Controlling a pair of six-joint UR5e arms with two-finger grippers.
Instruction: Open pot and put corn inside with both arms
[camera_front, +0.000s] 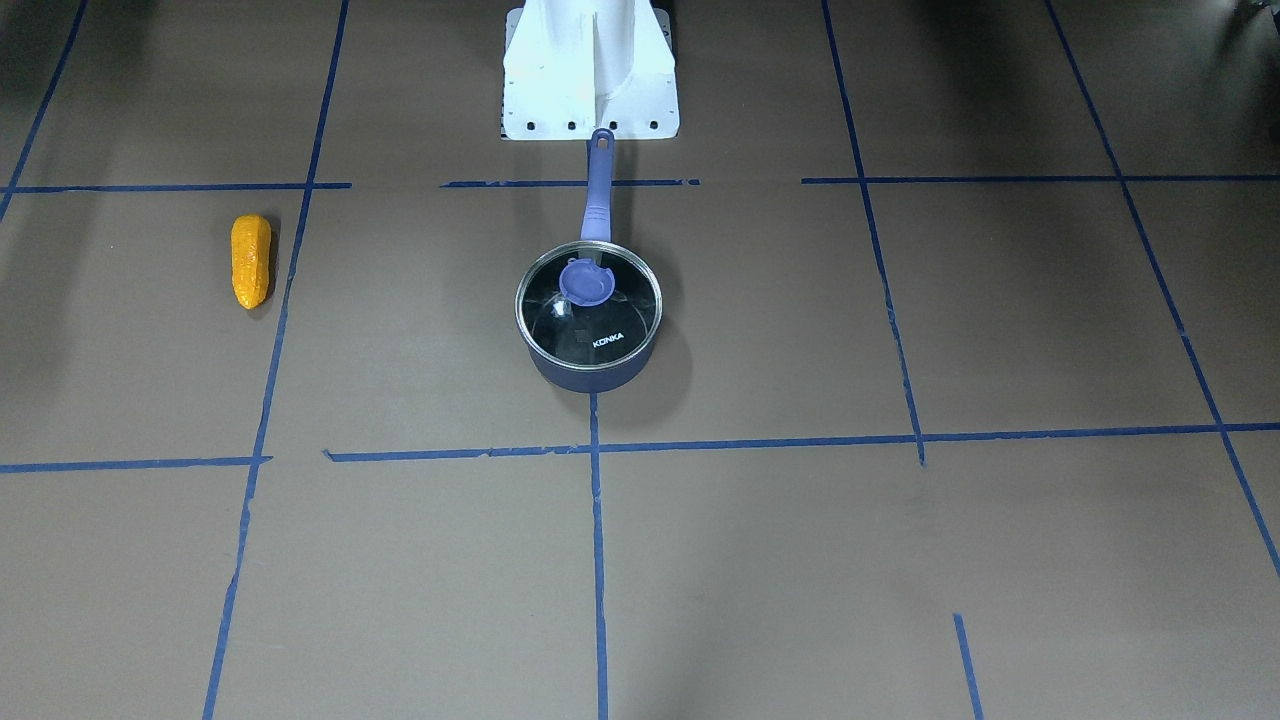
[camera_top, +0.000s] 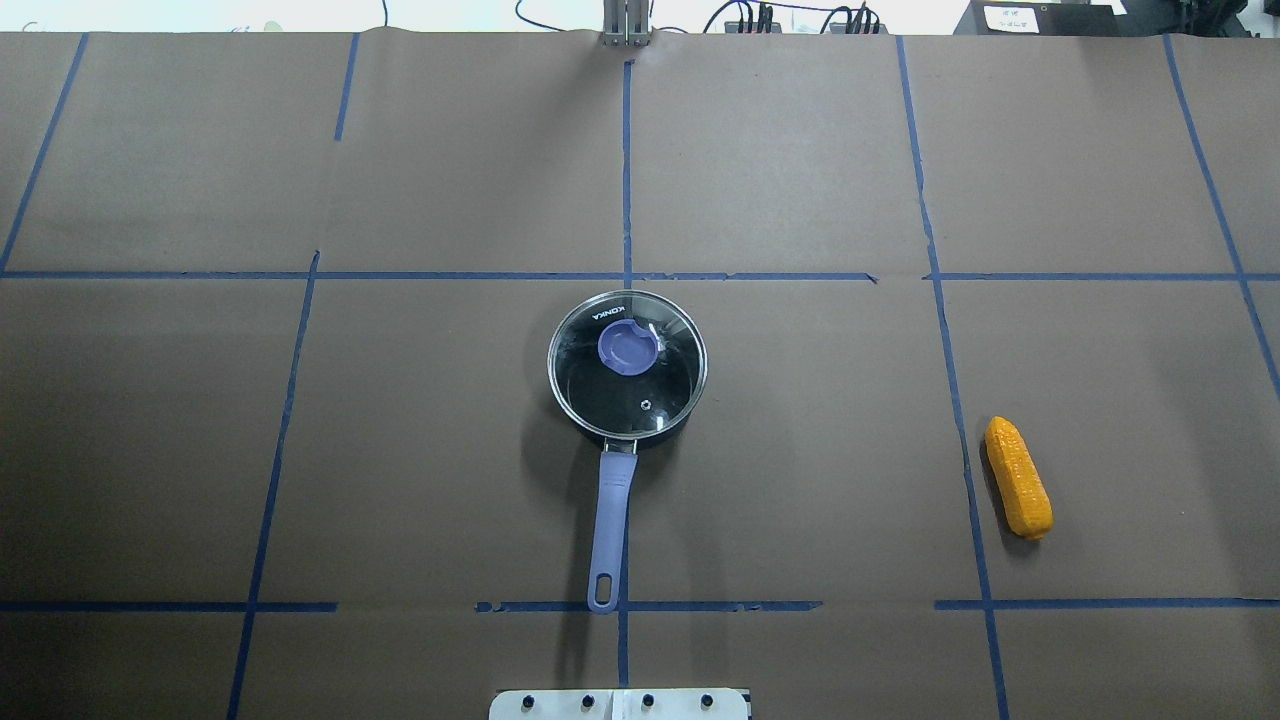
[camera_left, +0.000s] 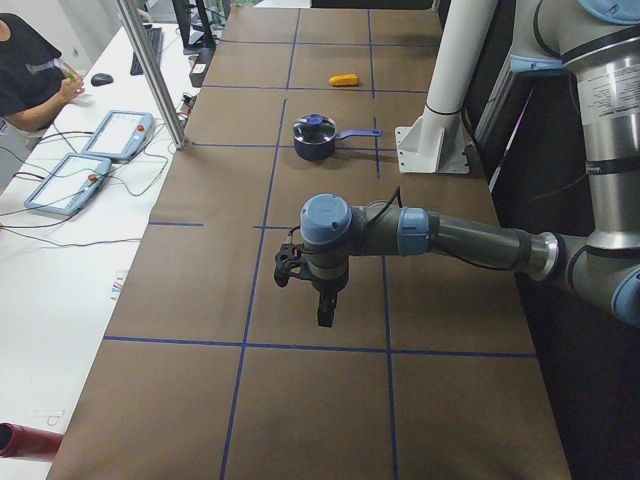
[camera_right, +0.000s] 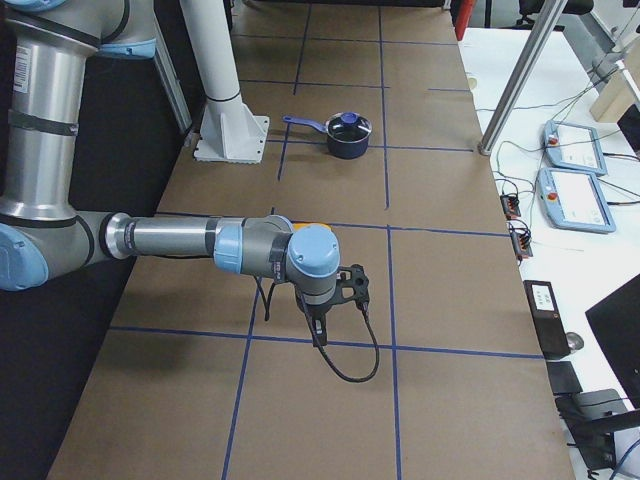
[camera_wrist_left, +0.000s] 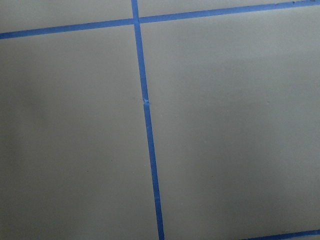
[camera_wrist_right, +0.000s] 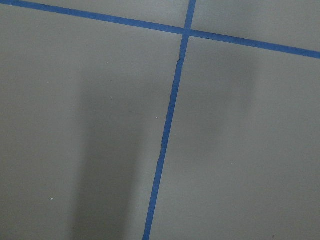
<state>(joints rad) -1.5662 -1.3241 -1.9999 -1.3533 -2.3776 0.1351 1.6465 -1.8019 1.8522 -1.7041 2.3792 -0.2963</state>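
The pot (camera_front: 588, 345) stands in the middle of the table with its glass lid (camera_front: 610, 320) on and its blue knob (camera_front: 586, 282) on top. Its handle (camera_front: 598, 190) points toward the robot's base. It also shows in the overhead view (camera_top: 627, 365) and both side views (camera_left: 315, 135) (camera_right: 348, 133). The corn (camera_front: 251, 261) lies on the robot's right side (camera_top: 1018, 477) (camera_left: 344, 80), well apart from the pot. My left gripper (camera_left: 325, 310) and right gripper (camera_right: 318, 330) hang above the table's two ends, far from both. I cannot tell whether they are open or shut.
The white base stand (camera_front: 590, 70) sits just behind the pot handle's tip. Blue tape lines cross the brown table cover. Beyond the far edge is a white desk with teach pendants (camera_left: 90, 150) (camera_right: 570, 170), metal posts (camera_left: 150, 70) and a seated person (camera_left: 25, 70).
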